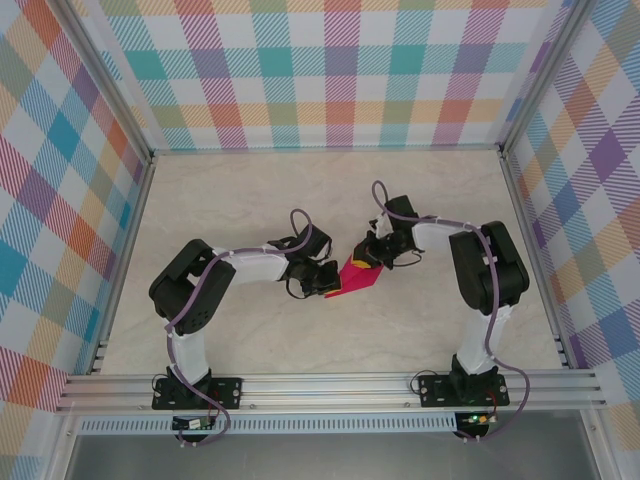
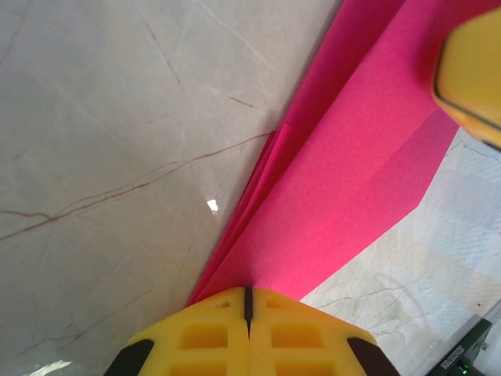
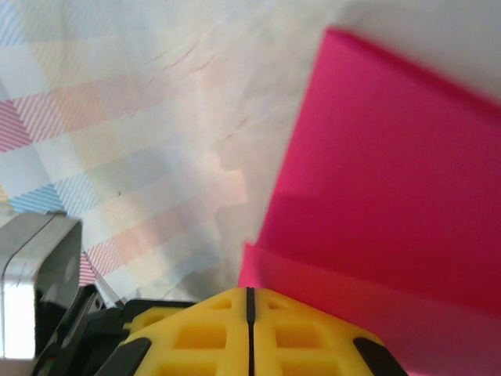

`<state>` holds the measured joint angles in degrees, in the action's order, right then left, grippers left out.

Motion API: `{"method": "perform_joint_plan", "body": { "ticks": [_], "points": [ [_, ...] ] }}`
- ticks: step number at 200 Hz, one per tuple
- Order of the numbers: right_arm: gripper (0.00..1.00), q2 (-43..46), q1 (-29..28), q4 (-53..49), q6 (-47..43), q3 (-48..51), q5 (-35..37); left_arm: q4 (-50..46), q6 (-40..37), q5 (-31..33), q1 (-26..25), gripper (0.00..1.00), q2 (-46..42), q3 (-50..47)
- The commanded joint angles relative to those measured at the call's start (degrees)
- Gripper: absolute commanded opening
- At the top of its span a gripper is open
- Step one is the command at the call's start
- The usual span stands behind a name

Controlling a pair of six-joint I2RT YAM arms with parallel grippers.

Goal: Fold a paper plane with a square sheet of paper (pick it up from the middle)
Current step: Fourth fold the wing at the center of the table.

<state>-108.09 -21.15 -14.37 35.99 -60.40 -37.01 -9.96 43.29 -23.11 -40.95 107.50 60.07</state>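
Tearing or a skewed crease is looking like the main risk here. The left arm is holding in place, and the right arm is moving over, the thin magenta-pink paper sheet [image 1: 358,278], which is folded into a narrow layered strip at the middle of the pale marble-patterned table [image 1: 250,200]. If one arm is pulling away from the table's middle while the other is not following, the layers could be sliding apart or ripping. A loosening hold would be letting one end shift.

Near the table's middle, the left gripper [image 2: 249,296] is pressing its yellow fingers [image 2: 219,313] fully together on one end of the strip. Just to the right of it, the right gripper [image 3: 249,296] is likewise clamping its fingers together, with the strip lying beneath them.
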Motion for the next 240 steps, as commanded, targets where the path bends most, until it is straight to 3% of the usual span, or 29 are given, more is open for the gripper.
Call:
{"method": "perform_joint_plan", "body": {
  "ticks": [1, 90, 155, 240],
  "points": [
    [0.08, 2.2, -2.2, 2.2, 0.1, 2.1, -2.0, -3.6, 0.6, 2.3, 0.9, 0.03, 0.5, -2.3],
    [0.06, -1.7, -3.5, 3.9, -0.2, 4.2, 1.1, -3.4, 0.8, 2.3, 0.9, 0.03, -0.1, -2.1],
    [0.05, -3.4, -3.5, 3.2, -1.8, 4.9, 3.9, 2.5, 0.8, -1.8, 0.9, 0.04, -3.1, 2.2],
    [0.05, -4.3, -3.5, 1.3, -2.2, 4.3, 5.4, -4.6, -1.0, 0.9, 0.9, 0.03, 1.3, 4.7]
  ]
}}
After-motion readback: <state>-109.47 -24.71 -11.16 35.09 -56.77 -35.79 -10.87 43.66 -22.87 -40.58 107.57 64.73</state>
